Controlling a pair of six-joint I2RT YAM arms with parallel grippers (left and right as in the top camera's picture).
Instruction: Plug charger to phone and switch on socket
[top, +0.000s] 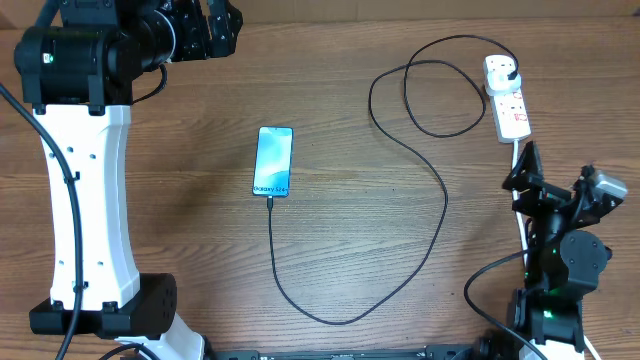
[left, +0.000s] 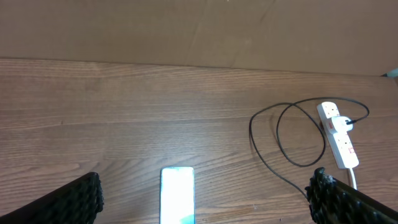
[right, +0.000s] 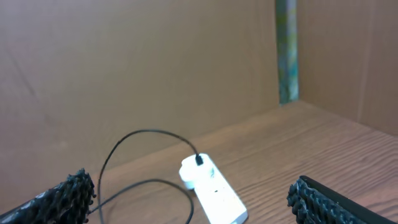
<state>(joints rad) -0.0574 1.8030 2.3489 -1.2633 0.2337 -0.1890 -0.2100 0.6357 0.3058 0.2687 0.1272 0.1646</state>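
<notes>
The phone (top: 273, 160) lies flat mid-table with its light blue screen up; it also shows in the left wrist view (left: 177, 194). The thin black charger cable (top: 440, 215) enters the phone's near end and loops across the table to its white plug (top: 512, 71) seated in the white socket strip (top: 507, 98), also seen in the left wrist view (left: 339, 134) and the right wrist view (right: 212, 189). My left gripper (left: 202, 199) is open, high above the table's far left. My right gripper (right: 189, 202) is open, near the socket's near side (top: 555, 185).
Brown cardboard walls (left: 199, 31) close off the far side of the wooden table (top: 380, 260). The socket's thick white cord (top: 521, 225) runs toward the near right, beside the right arm base (top: 555, 300). The left arm's white column (top: 85, 200) stands at the left.
</notes>
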